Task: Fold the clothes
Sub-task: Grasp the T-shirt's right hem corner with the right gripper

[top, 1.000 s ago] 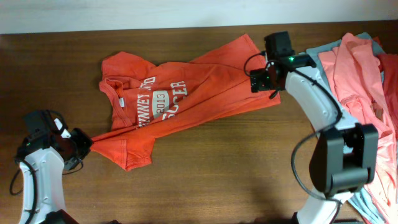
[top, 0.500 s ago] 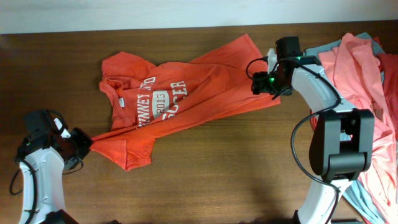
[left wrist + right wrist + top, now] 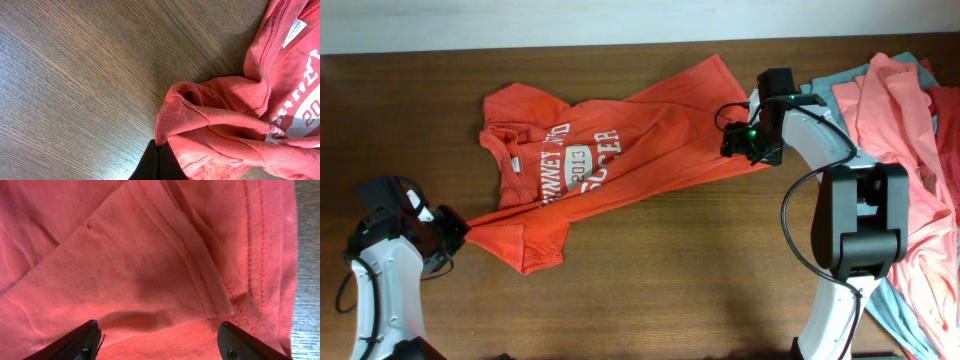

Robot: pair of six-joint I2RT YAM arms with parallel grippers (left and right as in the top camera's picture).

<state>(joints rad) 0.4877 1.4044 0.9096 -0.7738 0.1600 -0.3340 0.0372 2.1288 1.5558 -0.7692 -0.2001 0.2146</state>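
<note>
Now, the orange-red T-shirt [image 3: 610, 160] lies rumpled, lettering up, across the middle of the wooden table [image 3: 670, 280], one bunched corner pinched tight in the left gripper [image 3: 463, 231], while the right gripper [image 3: 742, 145] stands wide-jawed over the hem at its opposite edge, near the salmon-pink and teal-grey pile [image 3: 900, 120].

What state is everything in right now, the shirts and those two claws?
Orange shirt: unfolded, lying rumpled on the table, print up, one corner pulled out to a point.
Left gripper: shut on that corner of the orange shirt.
Right gripper: open, jaws wide apart over the orange shirt's hem.
Pink shirts: unfolded, heaped together.
Grey shirt: unfolded, mostly buried under the pink shirts.
</note>
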